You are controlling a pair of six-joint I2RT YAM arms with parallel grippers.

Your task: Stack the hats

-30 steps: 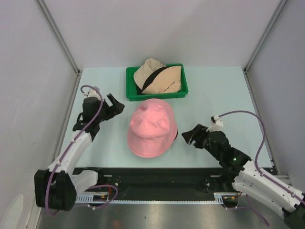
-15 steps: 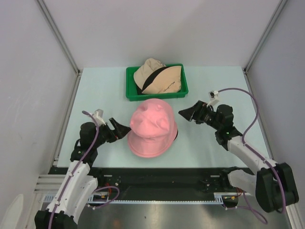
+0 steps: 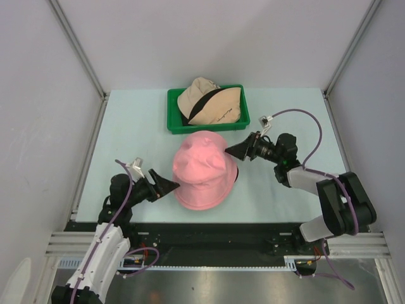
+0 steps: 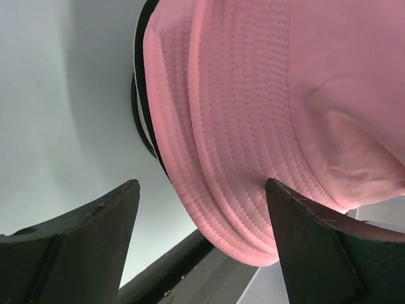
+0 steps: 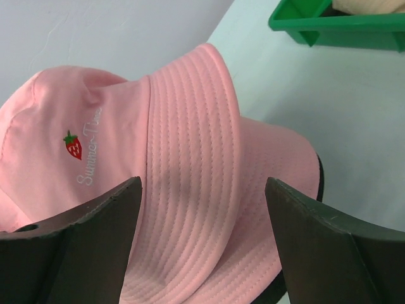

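Both arms lie low over the table, reaching inward: the left gripper at the near-left brim of the pink hat, the right gripper at its far-right brim, jaws of each wide apart. The pink hat sits mid-table, brim ribbed with stitching, a strawberry mark on its crown. A black edge peeks from under it, its nature unclear. A beige hat lies in the green tray beyond

Bright, even overhead light, soft shadows; wrist views slightly blurred up close.
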